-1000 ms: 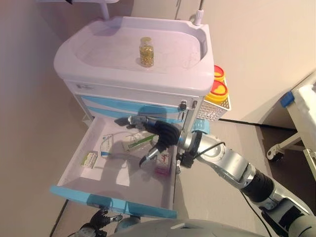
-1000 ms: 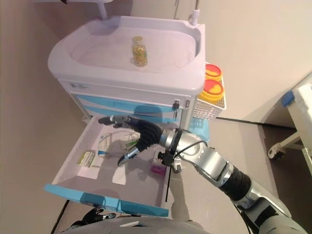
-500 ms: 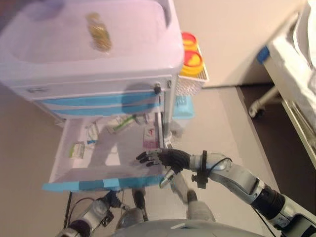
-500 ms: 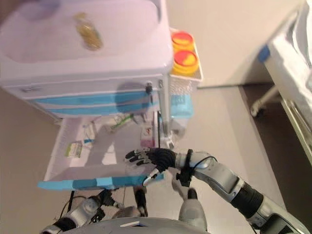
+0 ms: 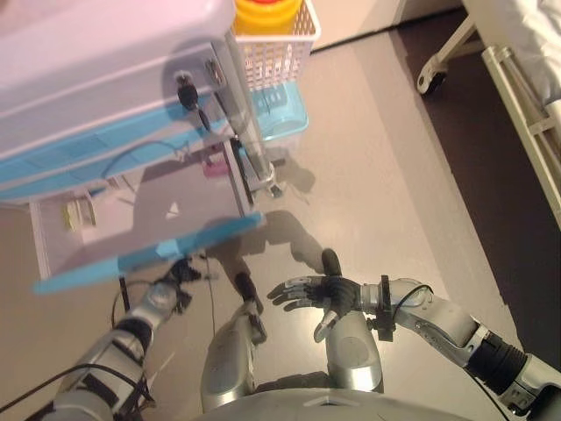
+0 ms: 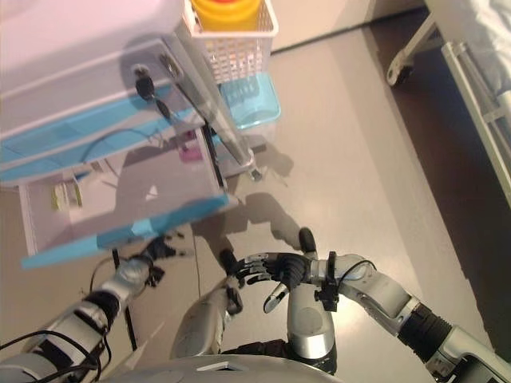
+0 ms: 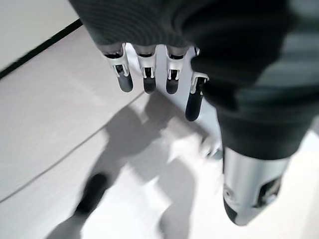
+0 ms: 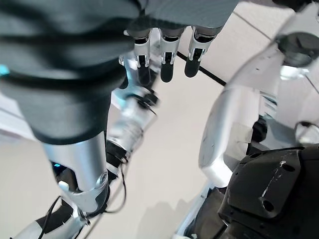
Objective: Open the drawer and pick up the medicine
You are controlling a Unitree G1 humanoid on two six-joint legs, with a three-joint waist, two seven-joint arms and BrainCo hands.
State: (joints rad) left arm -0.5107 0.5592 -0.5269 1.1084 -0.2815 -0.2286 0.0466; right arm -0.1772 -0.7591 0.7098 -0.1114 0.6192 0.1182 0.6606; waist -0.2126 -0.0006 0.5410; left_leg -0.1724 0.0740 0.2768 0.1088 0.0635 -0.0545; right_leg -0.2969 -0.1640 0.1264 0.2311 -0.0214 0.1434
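i see the drawer (image 5: 140, 224) pulled out at the left of the frame, small medicine boxes (image 5: 70, 216) lying inside at its left end. my right hand (image 5: 320, 293) hangs low centre over the floor (image 5: 386, 184), fingers spread, empty. my left hand (image 5: 175, 274) sits lower left beneath the drawer front, fingers relaxed, holding nothing.

Right hand (image 8: 75, 59) sat close to the lens, and its dark ribbed cover filled one corner. We noted the fingers (image 8: 167, 59), silver with dark tips, in a row, straight and slightly spread. The thumb (image 8: 82, 174) stood apart from them, also extended. The hand was empty, and we saw it touching no surface. Past the fingertips we saw pale floor (image 8: 164, 164), crossed by a thin dark line (image 8: 212, 75). A small light-blue patch (image 8: 4, 69) showed at the frame edge beside the cover. We could not tell what it was.
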